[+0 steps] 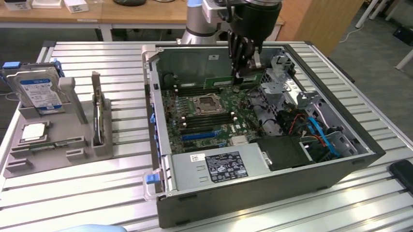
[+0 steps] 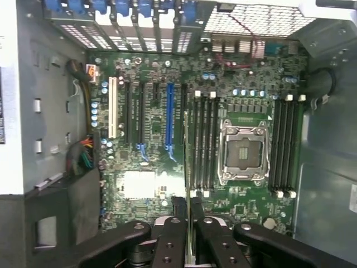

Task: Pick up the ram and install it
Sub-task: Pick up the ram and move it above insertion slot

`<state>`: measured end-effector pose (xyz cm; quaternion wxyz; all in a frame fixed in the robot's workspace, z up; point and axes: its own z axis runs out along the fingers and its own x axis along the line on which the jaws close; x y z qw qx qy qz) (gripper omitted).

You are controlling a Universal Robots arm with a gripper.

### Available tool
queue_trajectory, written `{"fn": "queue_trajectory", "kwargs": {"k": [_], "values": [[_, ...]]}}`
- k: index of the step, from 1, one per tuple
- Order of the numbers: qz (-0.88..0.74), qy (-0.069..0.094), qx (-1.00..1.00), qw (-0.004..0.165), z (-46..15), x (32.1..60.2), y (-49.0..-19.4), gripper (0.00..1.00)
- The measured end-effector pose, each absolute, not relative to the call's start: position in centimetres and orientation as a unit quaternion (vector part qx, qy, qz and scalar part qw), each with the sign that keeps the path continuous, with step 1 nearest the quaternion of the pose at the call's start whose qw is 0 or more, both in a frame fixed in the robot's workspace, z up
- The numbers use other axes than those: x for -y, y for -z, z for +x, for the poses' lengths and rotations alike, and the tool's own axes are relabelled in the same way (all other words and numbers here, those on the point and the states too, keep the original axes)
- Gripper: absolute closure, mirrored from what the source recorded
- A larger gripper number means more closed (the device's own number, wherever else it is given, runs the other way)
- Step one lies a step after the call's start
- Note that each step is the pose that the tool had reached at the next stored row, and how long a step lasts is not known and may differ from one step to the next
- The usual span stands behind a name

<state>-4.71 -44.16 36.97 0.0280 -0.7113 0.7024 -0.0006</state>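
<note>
Between the fingers (image 2: pixel 170 240) of the gripper (image 2: pixel 188 226) sits the ram (image 2: pixel 187 162). It is clamped on both flat faces and seen edge-on as a thin line running away from the fingertips.

Arm (image 1: pixel 200 17) pose: it reaches down from above into the open computer case (image 1: pixel 258 193), with the gripper pointing straight down.

Below the fingers lies the motherboard (image 2: pixel 150 128). The ram runs parallel to the memory slots (image 2: pixel 204 139), just beside the nearest one. It hangs above the slots and touches none.

Beyond those slots is the processor socket (image 2: pixel 244 152).

Well apart from the fingers, outside the case, a grey holder (image 1: pixel 48 159) carries a hard drive (image 1: pixel 40 92).
</note>
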Motion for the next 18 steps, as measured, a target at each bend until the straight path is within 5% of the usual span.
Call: {"fn": "queue_trajectory", "kwargs": {"k": [18], "values": [[-0.708, 0.001, -0.706, 0.028, -4.7, 41.0, -37.0, 0.86]]}}
